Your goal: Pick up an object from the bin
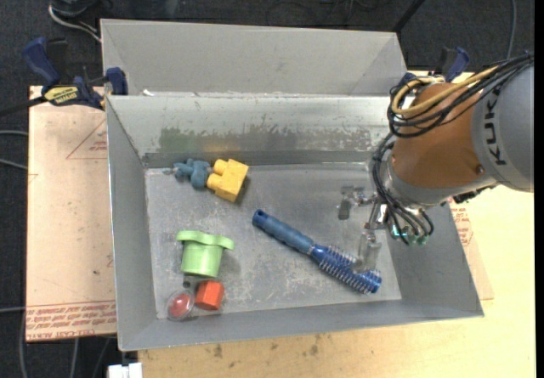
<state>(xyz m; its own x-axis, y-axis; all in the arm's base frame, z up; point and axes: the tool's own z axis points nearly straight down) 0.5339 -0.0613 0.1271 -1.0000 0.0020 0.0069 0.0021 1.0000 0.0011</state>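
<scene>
My gripper (359,223) hangs at the right side of the bin, low over the floor. Its two metal fingers stand apart, open, with nothing between them. A blue hairbrush (310,250) lies slantwise across the middle of the bin. The handle points to the upper left, and the bristle head (350,271) sits just below the lower fingertip (371,245). I cannot tell whether that fingertip touches the bristles.
A yellow block (228,178) and a grey-blue piece (192,172) lie by the back wall at the left. A green flanged cylinder (202,253), an orange block (209,294) and a reddish ball (179,307) are grouped at the front left. The arm's orange cover overhangs the right wall.
</scene>
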